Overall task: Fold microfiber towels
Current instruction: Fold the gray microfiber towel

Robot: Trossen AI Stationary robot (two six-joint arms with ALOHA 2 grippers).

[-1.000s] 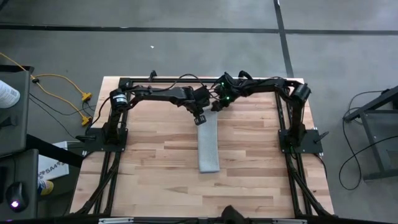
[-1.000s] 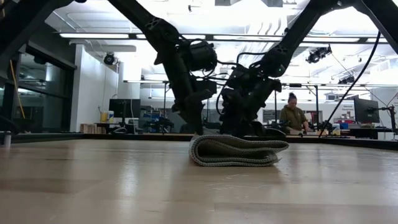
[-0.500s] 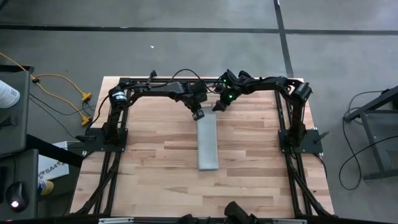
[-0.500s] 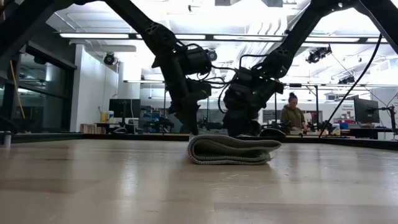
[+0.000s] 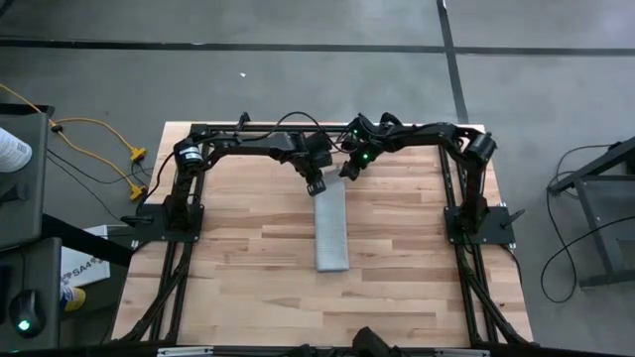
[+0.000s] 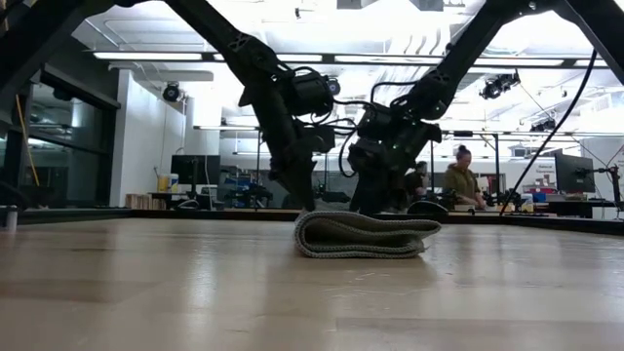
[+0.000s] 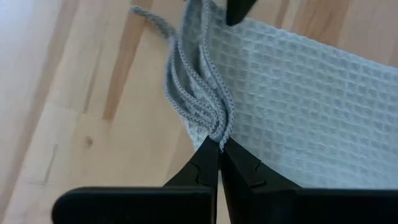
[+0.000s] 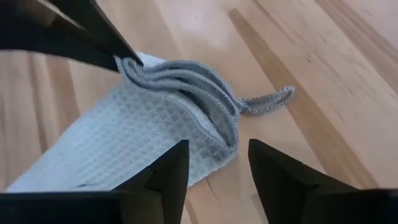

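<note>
Towel folded to a narrow strip, mid tabletop.
Microfiber towel [image 5: 331,230] lies lengthwise on the tabletop [image 5: 238,258]. At its far end, left gripper [image 7: 220,145] is pinched on the stacked edges; right gripper [image 8: 216,158] hovers beside that corner, fingers apart, probably narrower than a second ago. People [image 6: 460,182] in background. Partly readable label on a box.

1 folded grey towel [image 5: 331,230] is seen on 1 wooden table [image 5: 248,288]; 2 grippers are counted, left gripper [image 5: 317,187] and right gripper [image 5: 346,171]; 2 people are seen behind.
</note>
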